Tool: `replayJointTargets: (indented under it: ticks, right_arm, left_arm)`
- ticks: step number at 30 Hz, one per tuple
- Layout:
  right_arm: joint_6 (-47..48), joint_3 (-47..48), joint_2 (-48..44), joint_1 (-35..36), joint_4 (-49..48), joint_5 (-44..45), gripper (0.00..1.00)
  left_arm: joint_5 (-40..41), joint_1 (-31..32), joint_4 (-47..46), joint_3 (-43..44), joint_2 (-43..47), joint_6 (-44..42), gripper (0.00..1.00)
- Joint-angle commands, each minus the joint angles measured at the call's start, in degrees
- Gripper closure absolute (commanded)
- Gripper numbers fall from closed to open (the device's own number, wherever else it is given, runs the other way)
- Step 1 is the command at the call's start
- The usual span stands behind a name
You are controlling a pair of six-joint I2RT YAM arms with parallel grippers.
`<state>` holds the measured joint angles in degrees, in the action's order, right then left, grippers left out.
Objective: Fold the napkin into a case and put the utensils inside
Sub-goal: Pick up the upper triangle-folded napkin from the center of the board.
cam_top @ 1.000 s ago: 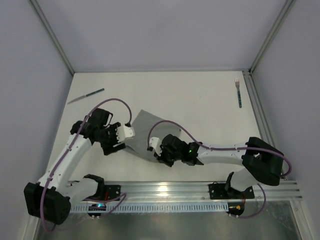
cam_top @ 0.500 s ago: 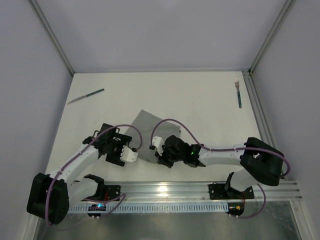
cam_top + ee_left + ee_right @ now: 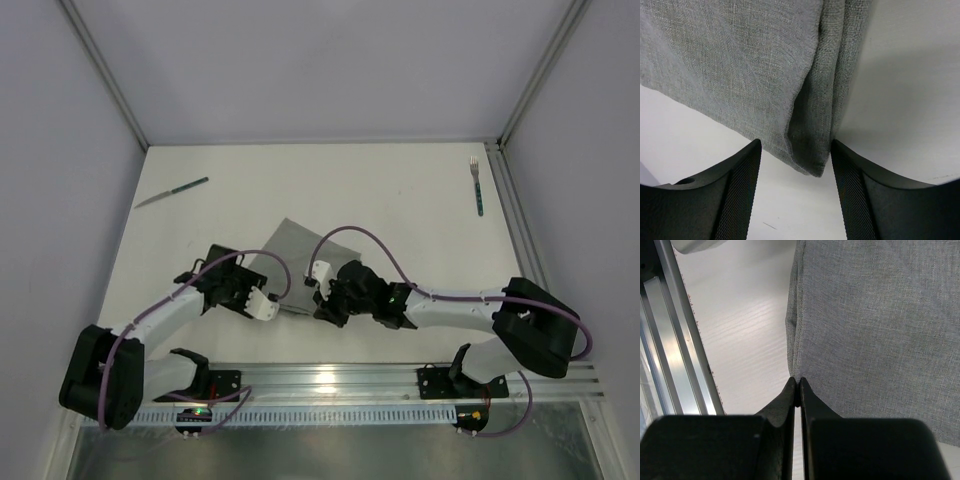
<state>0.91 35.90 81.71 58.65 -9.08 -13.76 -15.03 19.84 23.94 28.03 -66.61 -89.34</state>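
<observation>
The grey napkin [image 3: 298, 248] lies partly folded at the table's middle. My right gripper [image 3: 319, 279] sits at its near right edge; in the right wrist view it [image 3: 799, 383] is shut, with its tips pinching the napkin's [image 3: 880, 315] hem. My left gripper [image 3: 266, 304] is at the near left corner. In the left wrist view it [image 3: 795, 146] is open, and a doubled corner of the napkin [image 3: 740, 60] lies between its fingertips [image 3: 756, 150]. The knife [image 3: 172, 192] lies far left and the fork [image 3: 477, 186] far right, both away from the grippers.
An aluminium rail [image 3: 330, 380] runs along the table's near edge behind the arm bases. Grey walls close the table in on the left, back and right. Purple cables loop over both arms above the napkin.
My left gripper came down toward the table by the napkin's near left corner. The right gripper shifted slightly up and right, staying shut, and the napkin's near edge shifted with it.
</observation>
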Motion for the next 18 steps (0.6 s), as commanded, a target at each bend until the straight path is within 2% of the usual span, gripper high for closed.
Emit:
replayJointTargets:
  ticks: [1, 4, 8, 10, 13, 14, 15, 17, 18]
  right_arm:
    - [-0.73, 2.16, -2.35, -0.82, -1.56, -1.01, 0.97]
    - [-0.82, 2.42, -2.0, -1.08, -1.55, -1.35, 0.97]
    - [-0.82, 2.95, -1.56, -1.26, -1.11, -1.71, 0.97]
    - [-0.82, 3.12, -1.47, -1.26, -0.94, -1.71, 0.97]
    - [-0.82, 3.12, -1.64, -1.44, -0.94, -1.8, 0.97]
    - [-0.82, 3.12, -1.64, -1.52, -0.94, -1.8, 0.97]
    - [-0.82, 2.95, -1.82, -1.7, -0.94, -1.97, 0.97]
    - [-2.21, 2.86, -2.26, -2.05, -0.85, -1.97, 0.97]
    - [-2.4, 2.86, -2.78, -2.14, -0.76, -1.97, 0.97]
  left_arm:
    - [-1.76, 0.47, 0.57, -1.84, -2.03, -2.32, 0.39]
    - [-2.46, 0.55, 3.21, -2.98, -1.16, -6.01, 0.33]
    - [-1.85, 0.73, 4.27, -3.25, -1.94, -6.9, 0.35]
    - [-0.97, 0.73, 4.79, -2.98, -3.43, -6.72, 0.43]
    - [-0.44, 0.82, 4.88, -2.28, -5.54, -6.29, 0.62]
    - [-0.36, 0.82, 5.14, -1.41, -5.98, -5.85, 0.7]
    - [-0.35, 0.82, 5.15, -0.88, -6.51, -5.06, 0.86]
    - [-0.53, 0.82, 5.32, 0.35, -7.65, -2.69, 1.0]
    - [-0.44, 0.82, 5.58, 1.4, -7.83, -2.33, 1.0]
